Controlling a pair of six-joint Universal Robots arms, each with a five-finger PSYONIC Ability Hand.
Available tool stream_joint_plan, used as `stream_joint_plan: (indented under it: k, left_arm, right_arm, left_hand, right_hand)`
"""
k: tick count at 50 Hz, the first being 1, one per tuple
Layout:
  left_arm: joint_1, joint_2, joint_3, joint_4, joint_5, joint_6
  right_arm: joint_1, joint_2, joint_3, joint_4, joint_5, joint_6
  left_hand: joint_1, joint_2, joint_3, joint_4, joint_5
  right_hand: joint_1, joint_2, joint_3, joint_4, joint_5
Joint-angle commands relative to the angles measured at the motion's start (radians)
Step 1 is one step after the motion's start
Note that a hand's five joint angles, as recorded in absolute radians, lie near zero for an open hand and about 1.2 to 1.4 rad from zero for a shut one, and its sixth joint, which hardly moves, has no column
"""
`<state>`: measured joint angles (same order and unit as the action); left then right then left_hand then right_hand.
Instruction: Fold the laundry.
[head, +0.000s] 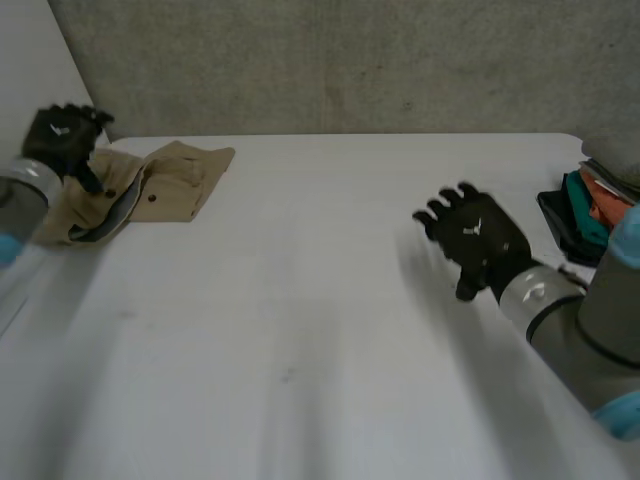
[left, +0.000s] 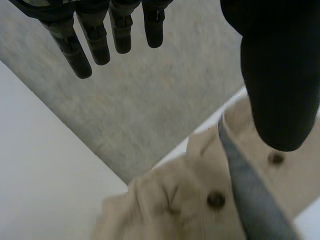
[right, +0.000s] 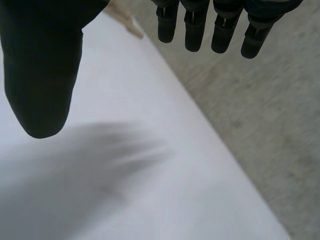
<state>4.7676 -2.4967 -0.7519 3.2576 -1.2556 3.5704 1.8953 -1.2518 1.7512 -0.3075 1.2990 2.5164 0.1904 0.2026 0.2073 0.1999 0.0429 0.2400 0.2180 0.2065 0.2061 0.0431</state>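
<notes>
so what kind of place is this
Most likely a robotics lab or test bench, not a home: a plain white table with grey robot arms reaching over it, a beige buttoned garment at one end and a stack of mixed clothes at the other.

We find the white table (head: 300, 340) open from its centre round to 6 o'clock. A tan garment (head: 165, 185) lies at 10 o'clock, a pile of clothes (head: 580, 215) crowds the 3 o'clock edge, and a grey wall (head: 350, 60) closes 12 o'clock.
</notes>
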Motion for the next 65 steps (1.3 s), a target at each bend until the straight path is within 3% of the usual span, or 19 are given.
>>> stream_joint_plan:
  k: [1,5,9,12,13,17,22,28,33,34,37,42,49,57,60,62,65]
  left_arm:
    - [0.012,-0.257,0.175,0.129,0.073,0.021]
    - [0.015,-0.379,0.316,0.136,0.076,0.021]
    - [0.017,-0.475,0.459,0.136,0.079,0.021]
    - [0.011,-0.488,0.483,0.136,0.079,0.021]
    - [0.008,-0.488,0.480,0.137,0.079,0.021]
    - [-0.023,-0.466,0.476,0.131,0.051,0.019]
    - [-0.090,-0.233,0.333,0.120,-0.036,-0.008]
    - [-0.136,0.105,0.024,0.203,-0.041,-0.125]
    - [-0.176,0.228,-0.133,0.277,-0.028,-0.162]
    - [-0.175,0.216,-0.130,0.281,-0.030,-0.159]
    - [-0.163,0.146,-0.115,0.219,-0.024,-0.142]
    - [-0.095,0.003,-0.035,0.108,-0.027,-0.066]
    - [-0.066,-0.177,0.089,0.096,-0.022,0.062]
    - [-0.041,-0.364,0.305,0.102,-0.019,0.067]
    - [-0.038,-0.422,0.383,0.106,-0.016,0.067]
    - [-0.032,-0.476,0.460,0.106,-0.002,0.067]
    - [-0.031,-0.516,0.534,0.106,0.001,0.070]
  right_arm:
    - [-0.010,0.008,0.063,-0.028,0.003,-0.004]
    - [-0.022,0.008,0.070,-0.041,0.005,-0.004]
    - [-0.051,0.008,0.077,-0.042,0.003,-0.005]
    - [-0.053,0.008,0.079,-0.042,0.002,-0.005]
    - [-0.055,0.008,0.080,-0.042,0.002,-0.005]
    - [-0.055,0.006,0.082,-0.042,0.002,-0.005]
    - [-0.055,0.005,0.082,-0.042,0.003,-0.005]
    - [-0.058,0.003,0.086,-0.042,0.002,-0.005]
    - [-0.061,0.003,0.086,-0.042,-0.001,-0.007]
    - [-0.062,0.003,0.086,-0.042,-0.001,-0.007]
    - [-0.077,0.003,0.086,-0.042,-0.003,-0.008]
    - [-0.088,0.003,0.085,-0.044,-0.003,-0.008]
    - [-0.088,0.008,0.082,-0.051,-0.003,-0.010]
    - [-0.090,0.037,0.073,-0.056,0.003,-0.010]
    - [-0.090,0.051,0.068,-0.056,0.005,-0.011]
    - [-0.090,0.055,0.065,-0.056,0.006,-0.013]
    - [-0.090,0.061,0.063,-0.056,0.011,-0.022]
  left_hand:
    - [0.008,-0.004,-0.009,-0.001,-0.019]
    - [0.099,0.087,0.082,0.089,0.072]
    - [0.480,0.468,0.463,0.471,0.453]
    - [1.163,1.151,1.146,1.154,1.136]
    - [1.205,1.193,1.189,1.196,1.178]
    - [1.206,1.194,1.189,1.196,1.179]
    - [1.206,1.194,1.189,1.196,1.179]
    - [1.206,1.194,1.189,1.196,1.179]
    - [1.206,1.194,1.189,1.196,1.179]
    - [0.642,0.630,0.625,0.633,0.615]
    - [0.063,0.051,0.046,0.054,0.036]
    - [0.032,0.020,0.015,0.022,0.005]
    - [0.041,0.028,0.024,0.031,0.014]
    - [0.073,0.061,0.056,0.063,0.046]
    - [0.199,0.187,0.182,0.189,0.172]
    - [0.448,0.435,0.431,0.438,0.421]
    - [1.203,1.191,1.186,1.194,1.176]
  right_hand:
    - [-0.065,-0.043,-0.032,-0.032,-0.043]
    - [-0.065,-0.043,-0.032,-0.032,-0.043]
    - [-0.065,-0.043,-0.032,-0.032,-0.043]
    - [-0.065,-0.043,-0.032,-0.032,-0.043]
    - [-0.065,-0.043,-0.032,-0.032,-0.043]
    - [-0.065,-0.043,-0.032,-0.032,-0.043]
    - [-0.065,-0.043,-0.032,-0.032,-0.043]
    - [-0.065,-0.043,-0.032,-0.032,-0.043]
    - [-0.065,-0.043,-0.032,-0.032,-0.043]
    - [-0.065,-0.043,-0.032,-0.032,-0.043]
    - [-0.065,-0.043,-0.032,-0.032,-0.043]
    - [-0.065,-0.043,-0.032,-0.032,-0.043]
    - [-0.065,-0.043,-0.032,-0.032,-0.043]
    - [-0.065,-0.043,-0.032,-0.032,-0.043]
    - [-0.065,-0.043,-0.032,-0.032,-0.043]
    - [-0.065,-0.043,-0.032,-0.032,-0.043]
    - [-0.065,-0.043,-0.032,-0.032,-0.043]
